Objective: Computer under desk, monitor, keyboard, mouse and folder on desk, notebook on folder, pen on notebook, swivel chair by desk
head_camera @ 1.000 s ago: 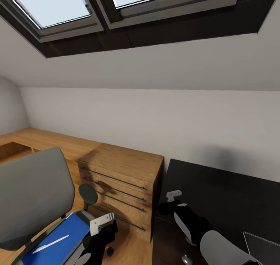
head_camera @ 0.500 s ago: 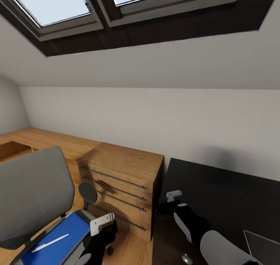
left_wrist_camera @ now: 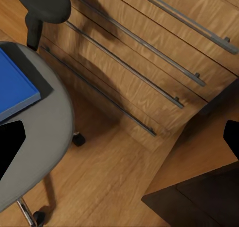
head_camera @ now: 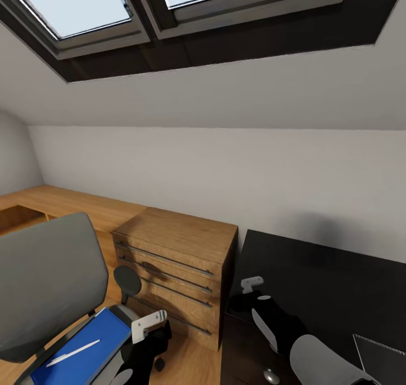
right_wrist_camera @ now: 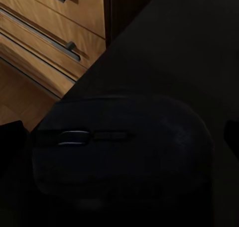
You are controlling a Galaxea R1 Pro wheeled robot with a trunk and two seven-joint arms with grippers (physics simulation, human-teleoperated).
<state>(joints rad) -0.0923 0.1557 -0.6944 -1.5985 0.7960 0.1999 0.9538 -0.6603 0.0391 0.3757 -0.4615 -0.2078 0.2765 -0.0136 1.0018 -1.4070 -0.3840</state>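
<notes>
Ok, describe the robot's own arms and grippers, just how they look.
In the head view both arms have matte black shells; the right arm also carries light grey panels. Each ends in a small pale grey angular bracket, at the left gripper and the right gripper. In the wrist views the fingertips show as flat black shapes. No cables or markings are visible.

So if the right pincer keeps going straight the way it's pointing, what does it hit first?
Most likely the mouse, lying on the black desk straight ahead of the right pincer. It looms large between the fingertips, so it seems close, though the exact gap is unclear.
</notes>
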